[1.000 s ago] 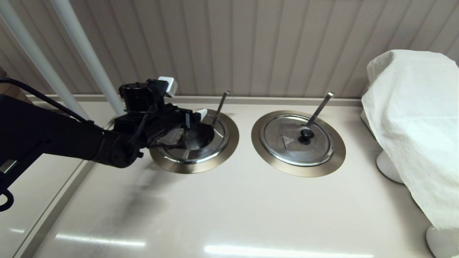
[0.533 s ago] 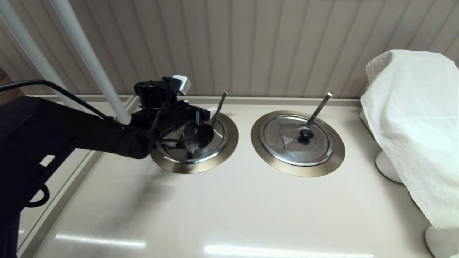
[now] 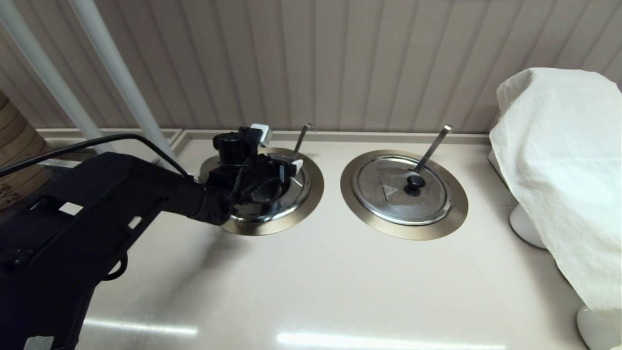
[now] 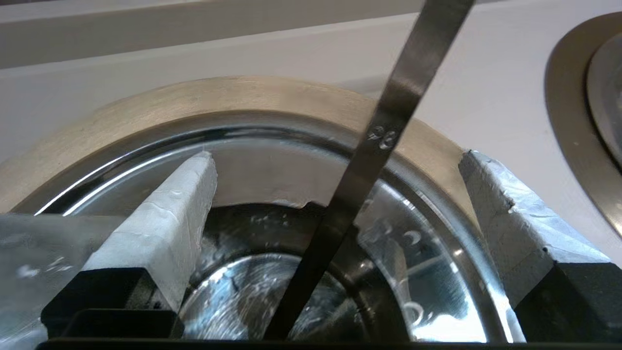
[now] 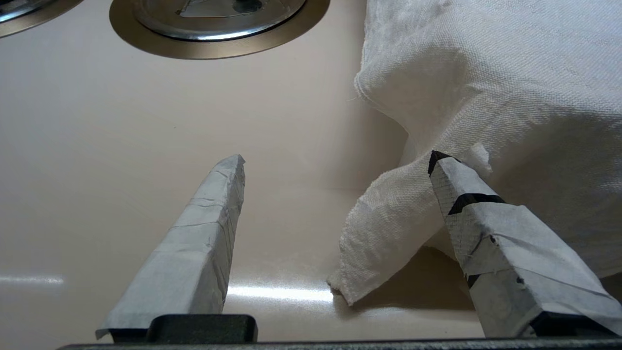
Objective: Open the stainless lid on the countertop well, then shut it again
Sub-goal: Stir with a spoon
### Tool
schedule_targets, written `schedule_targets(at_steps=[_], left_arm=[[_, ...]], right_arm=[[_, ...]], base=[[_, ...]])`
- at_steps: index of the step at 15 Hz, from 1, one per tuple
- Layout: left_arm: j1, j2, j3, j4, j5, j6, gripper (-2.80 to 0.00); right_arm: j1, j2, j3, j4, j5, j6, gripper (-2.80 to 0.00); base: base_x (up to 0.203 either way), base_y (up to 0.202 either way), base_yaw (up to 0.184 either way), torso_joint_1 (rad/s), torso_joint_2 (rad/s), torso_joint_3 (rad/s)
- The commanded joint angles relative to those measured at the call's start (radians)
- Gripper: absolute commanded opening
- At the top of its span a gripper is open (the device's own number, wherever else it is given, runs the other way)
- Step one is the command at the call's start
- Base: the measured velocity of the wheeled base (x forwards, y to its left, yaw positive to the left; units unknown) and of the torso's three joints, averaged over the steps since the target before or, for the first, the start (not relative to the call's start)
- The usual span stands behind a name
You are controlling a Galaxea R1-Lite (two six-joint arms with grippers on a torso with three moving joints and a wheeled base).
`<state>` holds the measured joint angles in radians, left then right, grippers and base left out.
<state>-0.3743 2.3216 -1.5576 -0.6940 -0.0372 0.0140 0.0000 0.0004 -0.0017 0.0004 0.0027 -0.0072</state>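
Note:
The countertop well (image 3: 311, 197) is the left bronze ring, with the thin hook-tipped ladle handle (image 3: 302, 138) standing in it. The well stands open inside a shiny steel rim. My left gripper (image 3: 281, 149) hovers open over the well. In the left wrist view the left gripper (image 4: 337, 154) has its fingers on either side of the ladle handle (image 4: 388, 121), clear of it, above shiny steel and a dark hollow inside the ring (image 4: 194, 102). My right gripper (image 5: 336, 156) is open, low over the counter.
A stainless lid (image 3: 403, 189) with its black knob and flat-tipped handle (image 3: 432, 146) sits in the right ring. A white cloth (image 3: 563, 170) covers things at the far right; a corner of the cloth (image 5: 388, 228) hangs by my right gripper. White poles (image 3: 116, 73) rise at back left.
My left arm has swung right and down, from the well's left edge to over its middle. The gripper now straddles the ladle handle. The right lid is unchanged.

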Motion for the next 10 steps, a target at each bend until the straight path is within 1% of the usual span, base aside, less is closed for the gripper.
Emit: schedule_targets(at_steps=[1,3,4,6,10], left_arm=[[-0.022,0.058,-0.035,-0.043,0.019,-0.004,0.0],[-0.047,0.098,-0.052,-0.086,0.028,0.0,0.0],[-0.062,0.112,-0.066,-0.091,0.029,0.0,0.0],[-0.085,0.155,-0.131,-0.097,0.039,0.0,0.0],[-0.107,0.248,-0.261,-0.105,0.102,-0.002,0.0]], right_arm=[[0.0,0.0,0.0,0.0,0.0,0.0,0.0],[0.0,0.0,0.0,0.0,0.0,0.0,0.0],[0.0,0.0,0.0,0.0,0.0,0.0,0.0],[0.0,0.0,0.0,0.0,0.0,0.0,0.0],[0.0,0.0,0.0,0.0,0.0,0.0,0.0]], base=[[0.0,0.0,0.0,0.0,0.0,0.0],[0.0,0.0,0.0,0.0,0.0,0.0],[0.0,0.0,0.0,0.0,0.0,0.0],[0.0,0.0,0.0,0.0,0.0,0.0],[0.0,0.0,0.0,0.0,0.0,0.0]])
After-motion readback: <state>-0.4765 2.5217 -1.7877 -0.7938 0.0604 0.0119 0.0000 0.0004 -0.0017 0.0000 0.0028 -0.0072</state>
